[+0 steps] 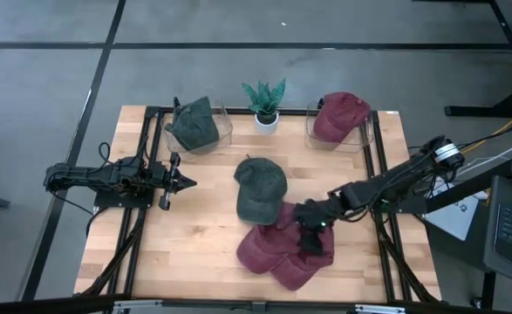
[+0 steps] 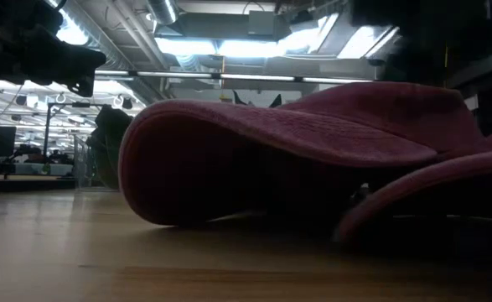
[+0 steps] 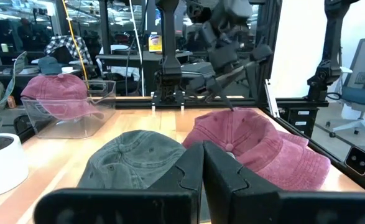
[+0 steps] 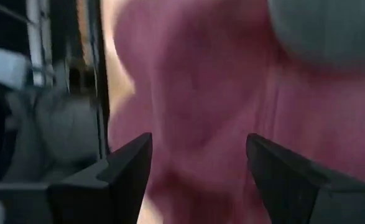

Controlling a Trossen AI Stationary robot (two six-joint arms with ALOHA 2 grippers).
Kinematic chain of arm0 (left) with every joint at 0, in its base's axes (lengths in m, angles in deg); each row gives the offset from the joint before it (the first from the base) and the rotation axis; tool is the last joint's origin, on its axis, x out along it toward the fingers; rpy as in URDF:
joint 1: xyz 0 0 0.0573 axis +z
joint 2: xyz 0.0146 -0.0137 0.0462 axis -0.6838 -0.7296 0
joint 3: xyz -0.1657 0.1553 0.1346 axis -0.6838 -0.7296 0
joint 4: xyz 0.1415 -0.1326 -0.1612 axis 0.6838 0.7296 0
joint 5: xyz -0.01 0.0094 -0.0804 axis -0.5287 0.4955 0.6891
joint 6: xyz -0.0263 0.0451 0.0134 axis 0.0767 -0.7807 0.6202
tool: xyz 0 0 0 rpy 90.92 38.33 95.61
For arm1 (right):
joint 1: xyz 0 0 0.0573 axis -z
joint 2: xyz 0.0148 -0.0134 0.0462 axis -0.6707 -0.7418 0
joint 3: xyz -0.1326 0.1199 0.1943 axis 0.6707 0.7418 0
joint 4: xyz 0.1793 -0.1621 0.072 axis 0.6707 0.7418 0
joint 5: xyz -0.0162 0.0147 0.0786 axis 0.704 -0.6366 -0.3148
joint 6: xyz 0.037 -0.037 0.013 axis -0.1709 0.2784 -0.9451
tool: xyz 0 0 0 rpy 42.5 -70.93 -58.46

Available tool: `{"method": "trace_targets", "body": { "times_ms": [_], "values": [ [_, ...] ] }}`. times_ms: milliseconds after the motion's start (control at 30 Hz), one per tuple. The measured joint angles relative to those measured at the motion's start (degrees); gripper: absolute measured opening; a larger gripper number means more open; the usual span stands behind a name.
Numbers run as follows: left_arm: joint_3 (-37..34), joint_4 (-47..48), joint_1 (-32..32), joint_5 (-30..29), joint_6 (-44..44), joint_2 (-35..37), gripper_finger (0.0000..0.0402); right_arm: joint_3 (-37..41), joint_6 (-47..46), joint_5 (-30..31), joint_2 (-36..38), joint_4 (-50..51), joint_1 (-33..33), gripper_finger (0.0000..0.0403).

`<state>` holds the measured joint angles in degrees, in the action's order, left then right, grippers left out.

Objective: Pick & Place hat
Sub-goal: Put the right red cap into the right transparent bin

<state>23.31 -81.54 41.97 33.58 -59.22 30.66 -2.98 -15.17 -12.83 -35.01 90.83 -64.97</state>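
Two maroon hats [image 1: 277,253] lie overlapping on the table's near right part, also seen in the left wrist view [image 3: 250,137] and filling the low view [image 2: 271,143]. A green hat [image 1: 260,187] lies crown up at the table's middle, its edge against the maroon ones. My right gripper [image 1: 312,237] hangs over the maroon hats, pointing down, open, with maroon cloth [image 4: 194,93] showing between its fingers. My left gripper [image 1: 184,183] waits shut at the table's left, level and aimed at the hats [image 3: 202,165]. My right gripper stands open directly over the maroon hats, one finger [image 4: 129,165] on either side of a patch of the cloth. Whether the fingers touch the hat, I cannot tell.
At the far edge stand two clear bins: the left bin [image 1: 225,131] holds a green hat [image 1: 193,124], the right bin [image 1: 312,135] a maroon hat [image 1: 341,115]. A small potted plant [image 1: 265,105] sits between them. Bare wood lies at the near left [image 1: 186,244].
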Motion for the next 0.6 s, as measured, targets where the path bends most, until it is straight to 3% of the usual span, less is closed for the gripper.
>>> {"method": "trace_targets", "body": {
  "times_ms": [233, 467, 600],
  "values": [
    [0.0, 0.0, 0.0, 0.0, 0.0, 0.0, 0.0006, 0.02, -11.23, -3.72, 0.86, 10.24, -5.53, 0.0259],
    [0.01, 0.0, -0.01, 0.0, 0.0, 0.0, 0.0006, 0.02, -13.05, 3.66, 0.84, 14.26, -6.23, 0.0259],
    [0.0, 0.0, -0.02, -0.02, 0.0, 0.0, 0.0006, 0.04, -13.13, 4.52, -0.29, 16.23, -6.26, 0.0259]
  ]
}}
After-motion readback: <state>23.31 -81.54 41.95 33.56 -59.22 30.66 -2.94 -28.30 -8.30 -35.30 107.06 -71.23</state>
